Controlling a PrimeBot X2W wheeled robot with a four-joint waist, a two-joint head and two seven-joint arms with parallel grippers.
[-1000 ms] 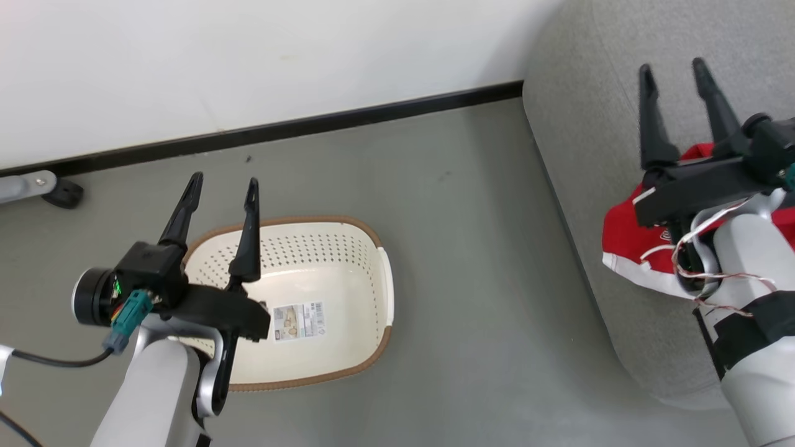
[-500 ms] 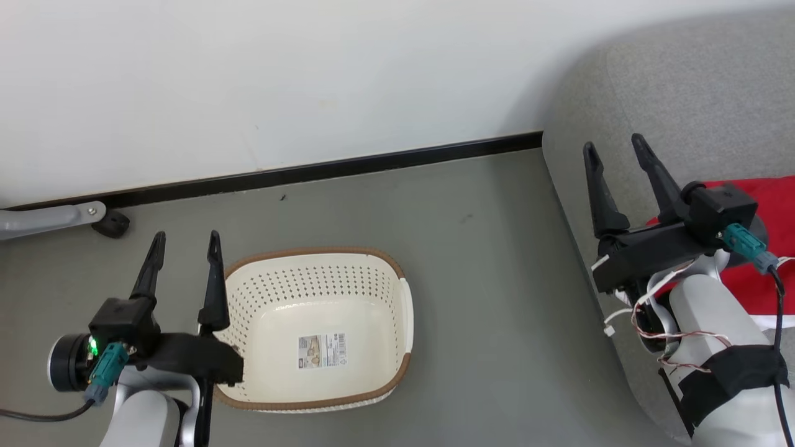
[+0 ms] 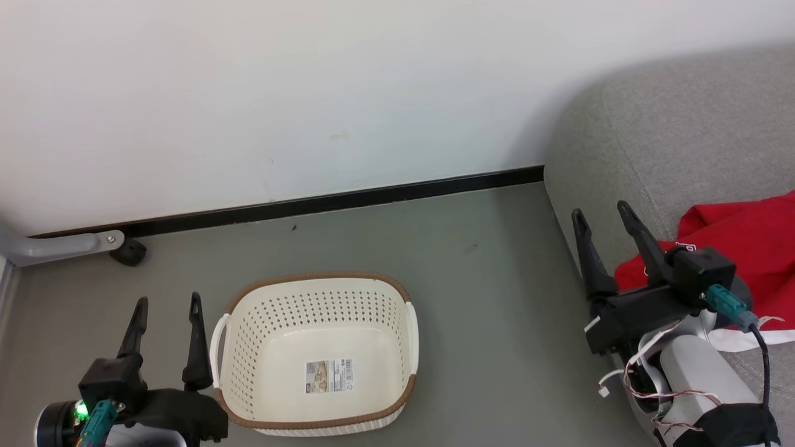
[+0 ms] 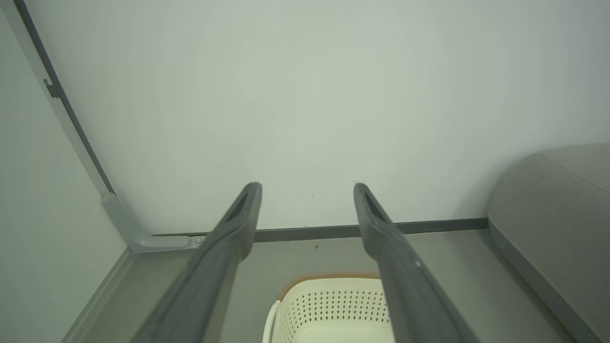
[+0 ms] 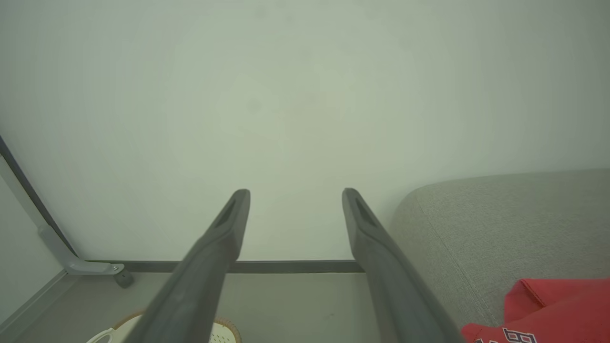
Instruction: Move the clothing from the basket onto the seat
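— Clothing (image 3: 751, 242): where do you see it?
— On the seat (image 3: 683, 143), at your robot's right. It's a red heap on the grey cushion near the rounded front edge, with a white hem showing beneath the right arm. The right wrist view catches a corner of it with printed lettering. I cannot tell you whether the heap is one garment or two.
— And the basket (image 3: 317, 275)?
— It sits on the floor (image 3: 497, 298) between the arms, just beside the left gripper (image 3: 169, 299). Inside you see its paper label (image 3: 329, 375) and no cloth, so I judge the moving done.
— How are the jaws?
— Both pairs are spread wide with nothing between them. The left fingers point toward the wall (image 3: 310, 93), next to the basket's white handle. The right gripper (image 3: 600, 210) hangs over the seat's front edge, in front of the red cloth. You can't tell from here whether its body brushes the fabric.
— Why hold them so?
— My reading is that nothing is left to lift, so your arms sit high and open where they cannot snag cloth or basket.
— What about the room?
— The floor is smooth and grey, the wall plain white with a black skirting (image 3: 372, 197). The seat butts against that wall. A grey metal leg (image 3: 62, 248) with a dark foot stands at the far left. The cushion's textured weave probably grips soft cloth, so the heap should lie quietly
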